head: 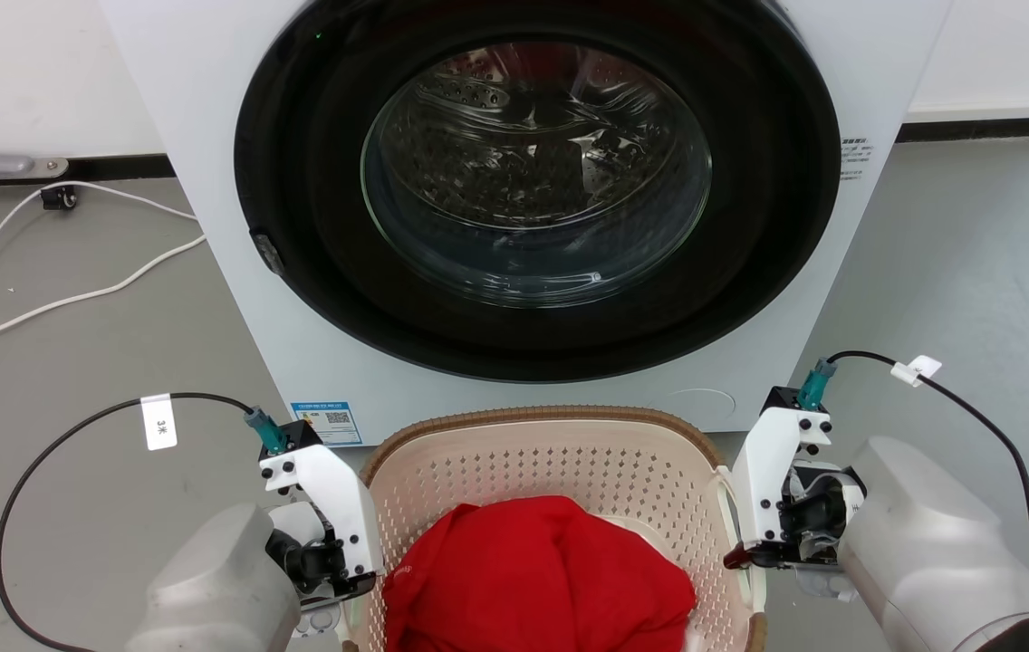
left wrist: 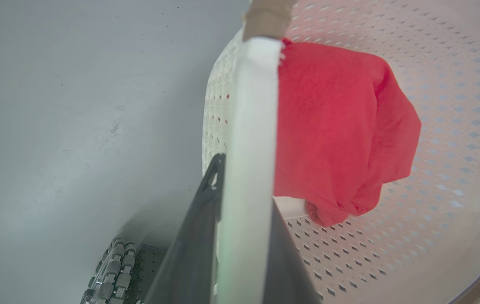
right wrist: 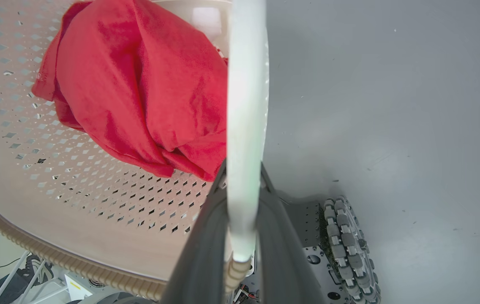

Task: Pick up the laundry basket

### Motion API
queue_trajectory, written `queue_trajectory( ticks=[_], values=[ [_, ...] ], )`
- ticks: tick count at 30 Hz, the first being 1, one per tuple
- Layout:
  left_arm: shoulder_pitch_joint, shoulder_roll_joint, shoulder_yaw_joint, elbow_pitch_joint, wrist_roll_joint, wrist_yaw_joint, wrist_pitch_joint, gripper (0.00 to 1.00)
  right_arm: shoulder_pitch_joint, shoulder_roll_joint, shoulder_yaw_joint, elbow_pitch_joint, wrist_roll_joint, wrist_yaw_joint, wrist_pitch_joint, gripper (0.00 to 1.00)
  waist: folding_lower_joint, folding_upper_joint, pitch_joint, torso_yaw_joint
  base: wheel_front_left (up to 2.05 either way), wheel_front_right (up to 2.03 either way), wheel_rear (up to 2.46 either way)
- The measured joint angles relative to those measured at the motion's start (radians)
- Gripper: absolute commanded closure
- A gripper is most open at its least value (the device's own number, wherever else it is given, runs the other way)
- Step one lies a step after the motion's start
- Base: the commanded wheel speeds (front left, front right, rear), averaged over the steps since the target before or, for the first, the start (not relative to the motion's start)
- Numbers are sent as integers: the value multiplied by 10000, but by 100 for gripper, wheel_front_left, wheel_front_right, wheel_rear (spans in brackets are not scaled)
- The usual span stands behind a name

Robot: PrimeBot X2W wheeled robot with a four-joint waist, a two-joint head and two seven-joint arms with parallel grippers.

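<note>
The laundry basket (head: 534, 417), cream-pink with perforated walls and a brown woven-look rim, stands right in front of me with a red garment (head: 533, 580) heaped inside. My left gripper (head: 359, 584) is at its left side and my right gripper (head: 737, 557) at its right side. In the left wrist view my left gripper (left wrist: 246, 223) has both dark fingers (left wrist: 197, 253) pressed against the white side handle (left wrist: 252, 126). In the right wrist view my right gripper (right wrist: 243, 198) is clamped the same way on the other white handle (right wrist: 246, 105), beside the garment (right wrist: 138, 84).
A white front-loading washing machine (head: 206, 109) with its round glass door (head: 537, 172) shut rises just behind the basket. White cables (head: 71, 299) trail over the grey floor at the left. My base's roller wheels (right wrist: 350, 245) sit below the basket.
</note>
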State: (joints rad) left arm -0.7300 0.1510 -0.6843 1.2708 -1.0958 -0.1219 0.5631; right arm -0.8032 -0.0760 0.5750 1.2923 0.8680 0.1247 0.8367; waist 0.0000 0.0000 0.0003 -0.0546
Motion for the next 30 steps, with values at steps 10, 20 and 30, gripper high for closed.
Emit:
queue_trajectory(
  ticks=[10,20,30],
  values=[
    [66,0,-73,-46,-73,0,-205,100,27,46,-403,-2,-449,0,-4,100,0,0,16,8,0,0,0],
    [89,-2,-151,-58,-153,0,-255,100,57,73,-796,-4,-819,15,48,100,0,0,14,15,0,0,0],
    [90,2,-213,-56,-196,0,-311,100,71,81,-836,-8,-840,40,84,100,0,0,23,11,0,0,0]
  ],
)
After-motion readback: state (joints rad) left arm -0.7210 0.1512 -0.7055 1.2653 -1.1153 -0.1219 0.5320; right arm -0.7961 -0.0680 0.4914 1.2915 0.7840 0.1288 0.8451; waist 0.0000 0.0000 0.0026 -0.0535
